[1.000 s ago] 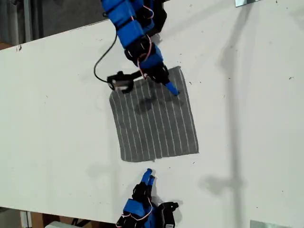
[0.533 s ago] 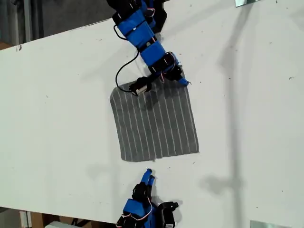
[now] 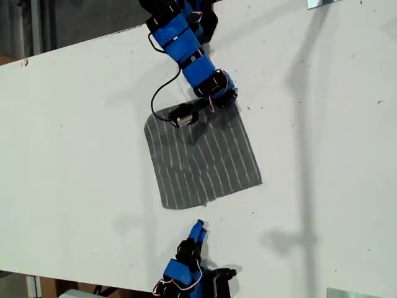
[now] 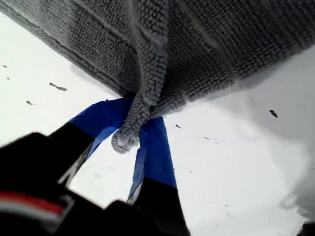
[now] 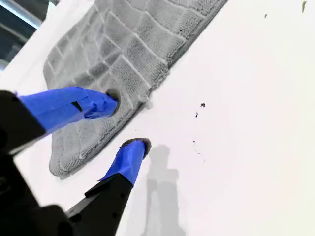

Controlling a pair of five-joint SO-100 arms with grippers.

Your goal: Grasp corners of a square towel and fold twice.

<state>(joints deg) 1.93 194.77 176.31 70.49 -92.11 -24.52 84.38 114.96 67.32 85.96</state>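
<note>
The grey white-striped towel lies flat on the white table, slightly skewed. My first gripper comes in from the exterior view's top and is at the towel's far corner on that view's right. In the first wrist view this gripper is shut on that bunched corner of the towel. My second gripper sits below the towel's near edge in the exterior view. In the second wrist view it stands open, one fingertip over the towel's edge beside a rounded corner, the other above the table.
The white table runs wide on both sides of the towel. A black cable loops from the first arm over the towel's far edge. Metal brackets show at the exterior view's top right and bottom right.
My first gripper moved from over the towel to its far corner and shut on it. The towel has turned slightly. My second gripper crept a little toward the towel.
</note>
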